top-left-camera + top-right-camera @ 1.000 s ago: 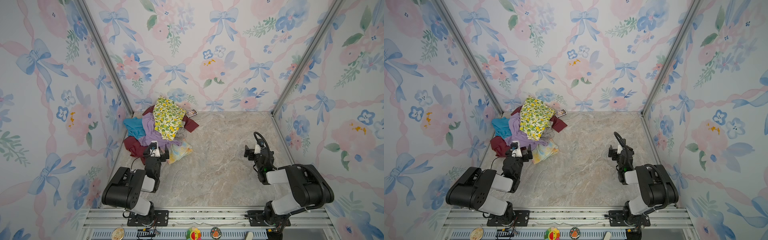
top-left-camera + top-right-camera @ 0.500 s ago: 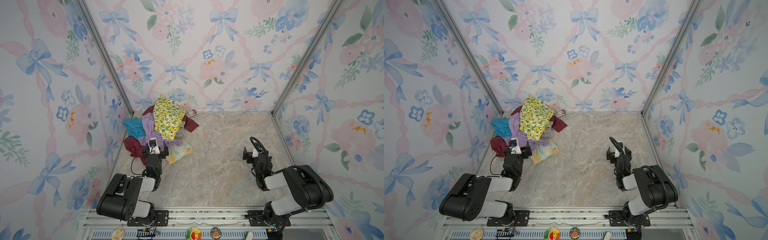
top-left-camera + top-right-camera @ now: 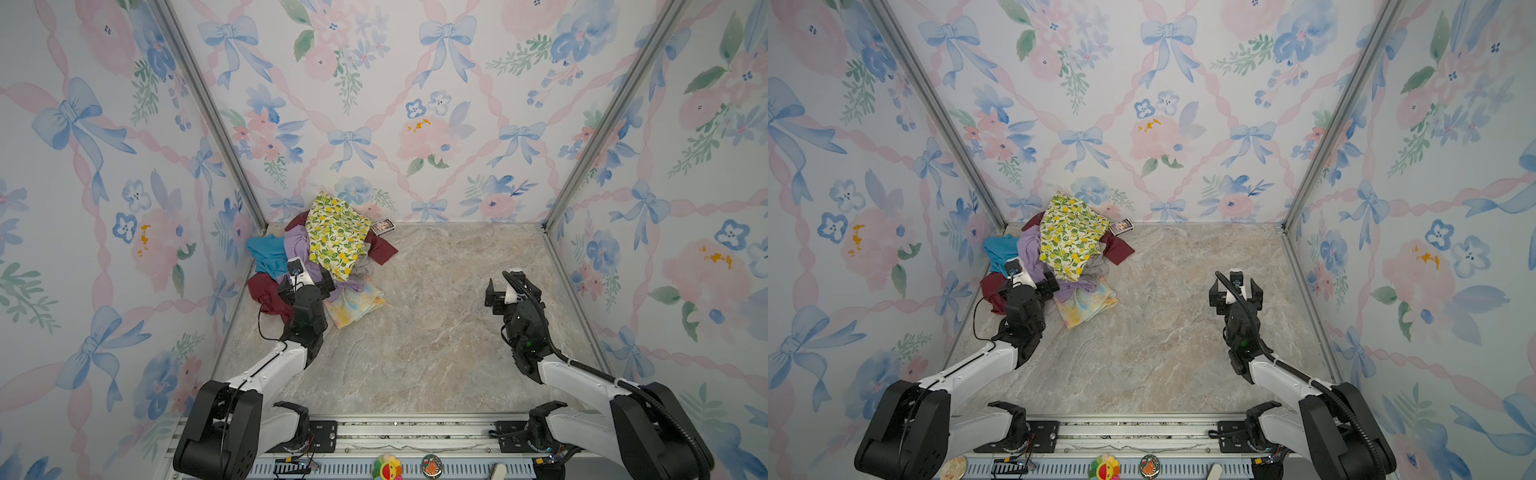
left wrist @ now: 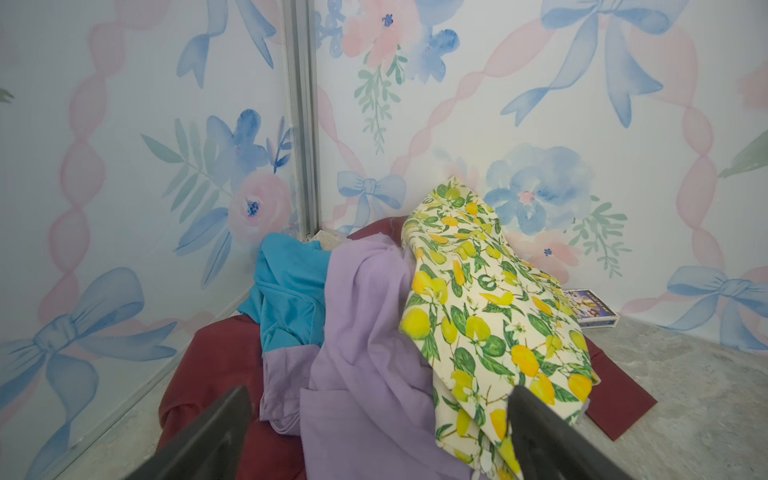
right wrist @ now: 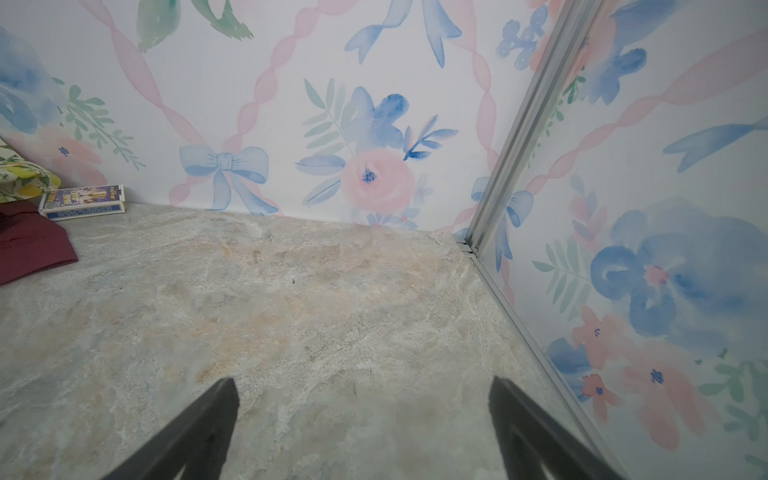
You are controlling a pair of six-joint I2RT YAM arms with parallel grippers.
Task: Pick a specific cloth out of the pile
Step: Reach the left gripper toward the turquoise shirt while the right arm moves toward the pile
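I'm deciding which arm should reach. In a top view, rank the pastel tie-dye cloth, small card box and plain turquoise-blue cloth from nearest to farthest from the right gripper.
From the right gripper:
1. Pastel tie-dye cloth, at the front edge of the pile.
2. Small card box, at the very back.
3. Plain turquoise-blue cloth, in the far left corner, beyond the pile.

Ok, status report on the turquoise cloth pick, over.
Left gripper open, empty, at near edge of pile. Right gripper open, empty, well clear. Turquoise cloth untouched on the side by the left wall, lavender cloth draped over its edge.
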